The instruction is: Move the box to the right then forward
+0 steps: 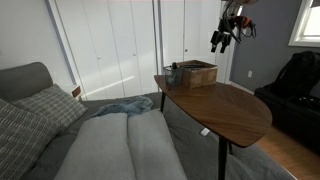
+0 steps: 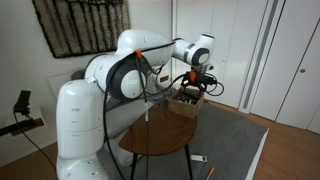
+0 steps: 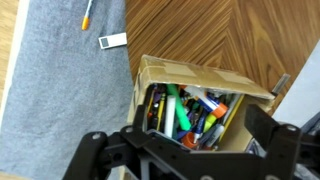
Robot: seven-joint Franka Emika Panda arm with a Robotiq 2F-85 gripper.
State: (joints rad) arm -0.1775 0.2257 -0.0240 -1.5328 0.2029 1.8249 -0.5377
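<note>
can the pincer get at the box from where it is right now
Probably yes: the pincer hangs open above the box, and the wrist view shows nothing between them, with the box's open top facing up.

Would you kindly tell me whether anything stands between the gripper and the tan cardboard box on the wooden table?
Nothing visible does. The open gripper hangs in the air above the shallow tan cardboard box, and the wrist view looks down into it unobstructed. A small dark object stands beside the box, not between.
</note>
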